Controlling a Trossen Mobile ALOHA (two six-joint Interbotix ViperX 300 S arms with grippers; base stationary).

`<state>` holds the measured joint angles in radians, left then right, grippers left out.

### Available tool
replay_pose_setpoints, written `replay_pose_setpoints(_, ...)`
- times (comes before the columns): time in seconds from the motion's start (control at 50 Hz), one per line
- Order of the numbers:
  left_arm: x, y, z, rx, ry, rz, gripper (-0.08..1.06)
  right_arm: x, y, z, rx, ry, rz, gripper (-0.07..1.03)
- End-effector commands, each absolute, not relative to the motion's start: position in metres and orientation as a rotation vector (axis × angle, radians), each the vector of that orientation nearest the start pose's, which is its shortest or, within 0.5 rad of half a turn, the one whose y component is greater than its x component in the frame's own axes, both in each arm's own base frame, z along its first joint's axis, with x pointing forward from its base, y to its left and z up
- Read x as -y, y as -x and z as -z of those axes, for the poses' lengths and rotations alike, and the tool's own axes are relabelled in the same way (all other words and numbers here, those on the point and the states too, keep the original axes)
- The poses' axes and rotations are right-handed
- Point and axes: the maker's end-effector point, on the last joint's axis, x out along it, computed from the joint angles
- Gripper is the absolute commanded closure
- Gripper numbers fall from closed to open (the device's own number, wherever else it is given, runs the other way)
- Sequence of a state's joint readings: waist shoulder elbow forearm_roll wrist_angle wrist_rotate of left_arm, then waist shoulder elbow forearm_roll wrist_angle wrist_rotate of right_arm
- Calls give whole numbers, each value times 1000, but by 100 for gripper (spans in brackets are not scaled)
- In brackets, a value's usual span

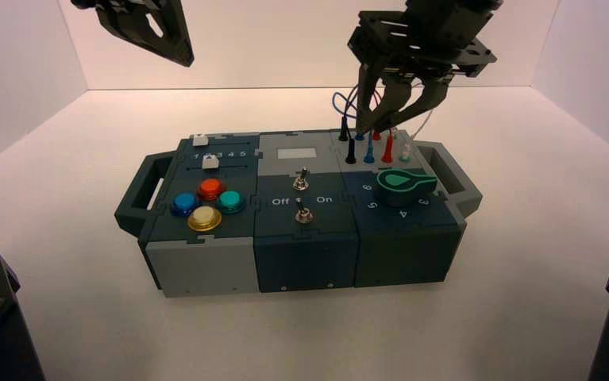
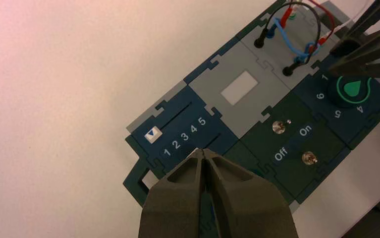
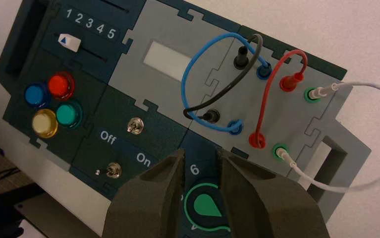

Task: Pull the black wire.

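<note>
Spanning 2 black sockets, black wire (image 3: 226, 90): box's (image 1: 305, 238) far right panel, long axis near-to-far, plugs down. Right gripper (image 3: 201, 151): jaws open, wire beyond tips. Left gripper (image 2: 202, 150): jaws closed, surface's (image 1: 71, 317) far left.

We log: black wire (image 3: 230, 89) smooth, matt plastic | knob (image 3: 206, 205) between and beyond right gripper's fingertips (image 3: 180, 154): matt plastic | switches (image 3: 135, 126) glossy metal

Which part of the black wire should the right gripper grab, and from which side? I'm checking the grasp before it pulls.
Probably the upright black plug at the box's far edge, from above: it stands straight in its socket, while the lead arches loosely across the blue wire.
</note>
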<state>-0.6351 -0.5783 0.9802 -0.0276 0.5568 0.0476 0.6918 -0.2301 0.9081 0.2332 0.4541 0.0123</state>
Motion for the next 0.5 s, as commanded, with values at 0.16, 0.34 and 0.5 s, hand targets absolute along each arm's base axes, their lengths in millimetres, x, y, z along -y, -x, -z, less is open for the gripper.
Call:
replay_pose_setpoints(0.16,166,-220,-158,-886,-312,618,101,-222,-232,-83,-1168,149,-588,62)
replay_pose_setpoints(0.34,166,-219,-159,-880,-310,618,101,-224,-237,-77,-1181,156,-579,62)
replay_pose_setpoints(0.5,170,-214,-159,-879,-315,637,101,-224,-240,-73,-1177,156,-574,62)
